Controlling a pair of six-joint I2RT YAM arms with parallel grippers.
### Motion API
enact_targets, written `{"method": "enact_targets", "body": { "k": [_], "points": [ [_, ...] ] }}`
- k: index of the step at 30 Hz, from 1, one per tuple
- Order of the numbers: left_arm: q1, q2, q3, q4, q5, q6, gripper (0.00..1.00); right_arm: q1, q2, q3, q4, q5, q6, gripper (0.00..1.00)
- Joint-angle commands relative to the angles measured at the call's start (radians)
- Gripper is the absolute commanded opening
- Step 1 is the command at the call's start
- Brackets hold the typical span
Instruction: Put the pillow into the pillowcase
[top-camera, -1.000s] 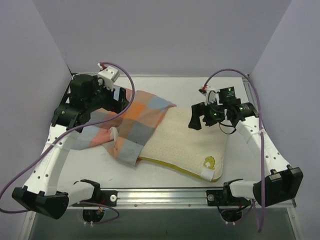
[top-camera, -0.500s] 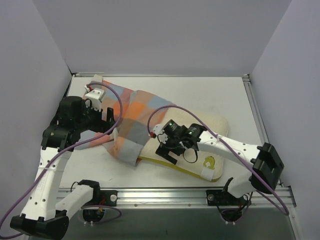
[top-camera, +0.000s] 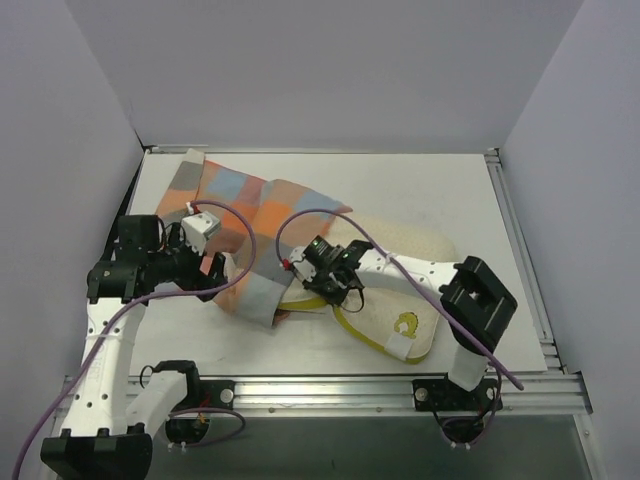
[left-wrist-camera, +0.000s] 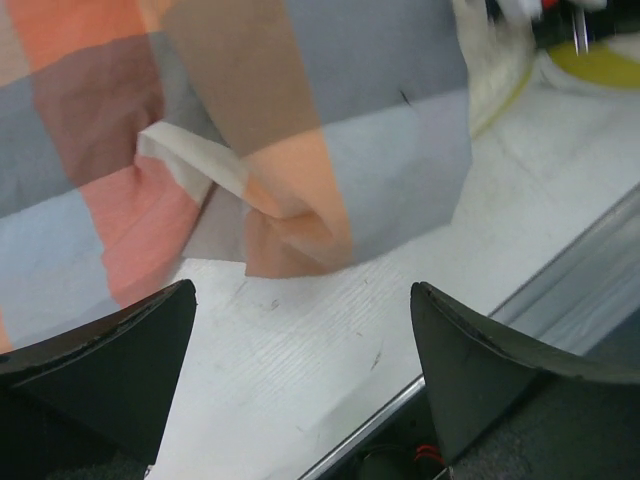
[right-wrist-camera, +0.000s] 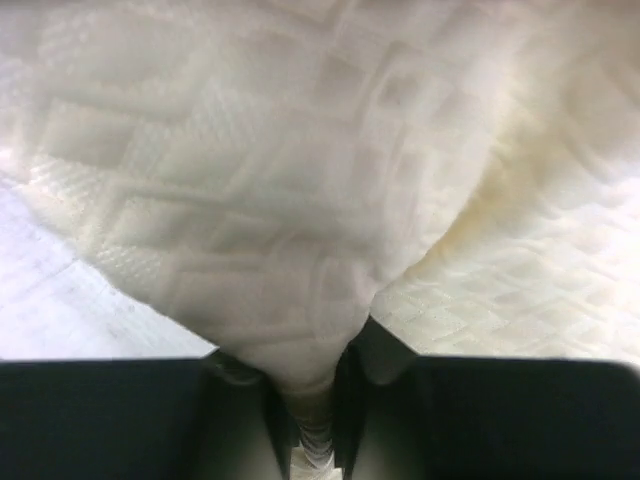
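Right gripper (top-camera: 332, 287) slid left onto soft cream-white dotted pillow (top-camera: 415, 262), jaws pinched on its fabric; pillow's left end sits under floppy orange-grey-blue checked pillowcase (top-camera: 262, 215). Left gripper (left-wrist-camera: 302, 300) jaws wide apart, empty, beside pillowcase.

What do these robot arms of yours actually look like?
The left arm and right arm match: white links dotted with holes, joined by chunky black joints. A purple cable loops along each. The left tool and right tool are black, each with two fingers.

Cream pillow (top-camera: 400, 240), left end under checked pillowcase (top-camera: 270, 215), near edge raised
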Motion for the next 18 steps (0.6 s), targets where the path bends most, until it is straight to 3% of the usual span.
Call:
{"method": "enact_targets", "body": {
  "k": [1,2,4,8,11,13,18],
  "points": [
    [-0.002,0.04,0.049,-0.145,0.21,0.32,0.96,-0.092,-0.103,0.033,0.006,-0.202,0.025,0.0],
    [-0.011,0.04,0.051,-0.242,0.222,0.485,0.95,-0.105,-0.113,0.042,0.006,-0.232,0.029,0.0],
    [-0.072,-0.007,0.009,-0.292,0.172,0.66,0.93,-0.143,-0.134,0.077,0.006,-0.338,0.046,0.0],
    [-0.281,-0.141,-0.096,-0.267,0.066,0.897,0.93,-0.162,-0.13,0.099,-0.008,-0.43,0.052,0.0],
    [-0.456,-0.155,-0.132,-0.195,0.028,1.013,0.93,-0.163,-0.12,0.092,-0.015,-0.47,0.055,0.0],
    [-0.602,-0.059,-0.114,-0.187,0.012,1.014,0.93,-0.163,-0.105,0.09,-0.024,-0.487,0.06,0.0],
    [-0.881,0.175,-0.011,-0.07,-0.208,0.879,0.85,-0.168,-0.102,0.067,-0.032,-0.507,0.068,0.0]
  ]
}}
